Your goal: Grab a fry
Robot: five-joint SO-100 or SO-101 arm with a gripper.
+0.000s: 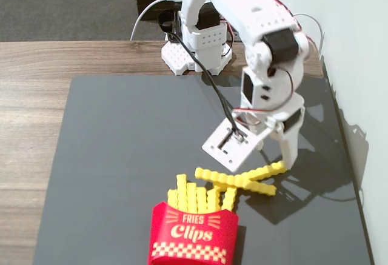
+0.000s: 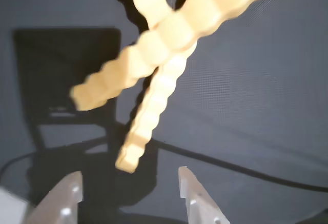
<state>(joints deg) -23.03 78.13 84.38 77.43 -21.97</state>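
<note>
Fry time, and from where I'm standing the big dark grey mat fills most of the wooden table, the white arm bending down over the mat's right side. Near the front edge the red carton lies with its bunch of tips. Just beside it, toward the right edge, two loose fries lie crossed, touching where they overlap. The fry on top looks like the better target; the other fry sits underneath. Gripper hangs right at their ends, jaws partly open, nothing held. Best bet, I reckon: straddle one stick clear of the crossing, across its narrow width, and close only when low enough
</note>
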